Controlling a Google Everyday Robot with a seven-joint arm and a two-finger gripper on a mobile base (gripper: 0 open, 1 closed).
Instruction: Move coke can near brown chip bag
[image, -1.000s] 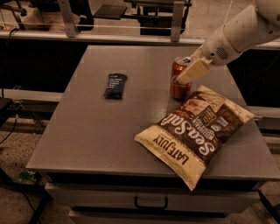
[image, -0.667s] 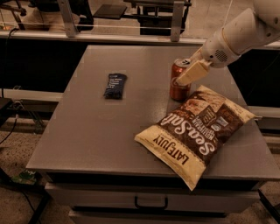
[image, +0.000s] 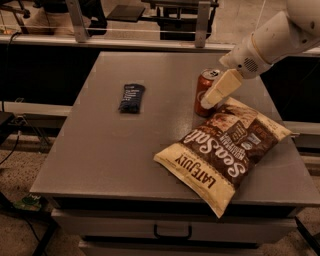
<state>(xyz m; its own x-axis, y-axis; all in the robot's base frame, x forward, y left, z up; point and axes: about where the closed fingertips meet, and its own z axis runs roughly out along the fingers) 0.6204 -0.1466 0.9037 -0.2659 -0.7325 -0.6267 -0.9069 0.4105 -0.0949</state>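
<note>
While the white arm reaches down from the upper right of the view, its gripper sits against the coke can, with the cream-coloured end lying slantwise across the can's right front side. Can stands upright on the grey table, right of centre and toward the far edge. The gripper is open, not clamped on the can but only resting beside it. Brown chip bag lies flat, nearer the camera and to the right of the can, its upper edge close by the can's base; touching or a narrow gap, unclear. Dark blue snack packet lies flat, well apart from the can on its left in view.
</note>
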